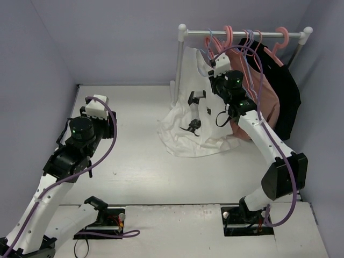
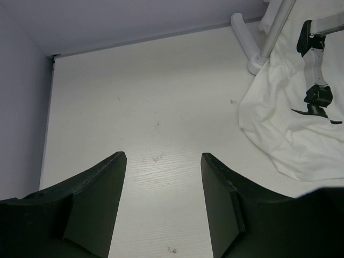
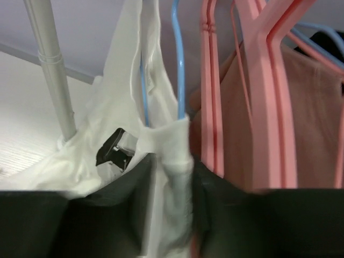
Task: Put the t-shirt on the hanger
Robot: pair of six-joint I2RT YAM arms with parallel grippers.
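Item: t-shirt (image 1: pixel 183 141), one, white, part-hung on the hanger (image 3: pixel 178 59), one, light blue, at the rack (image 1: pixel 193 32); hem pooled on the table (image 1: pixel 134 156). Right claw (image 3: pixel 172 166) releasing its shoulder fabric; left claw (image 2: pixel 161 161) wide apart, empty. Advised: ease the fabric over the wire shoulder slowly, without unhooking. Pink hangers: at least two.

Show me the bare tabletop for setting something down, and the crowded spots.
Free: the table between the left end effector and the t-shirt, back to the wall. Crowded: under the rack, where the right end effector is releasing the t-shirt among pink hangers.
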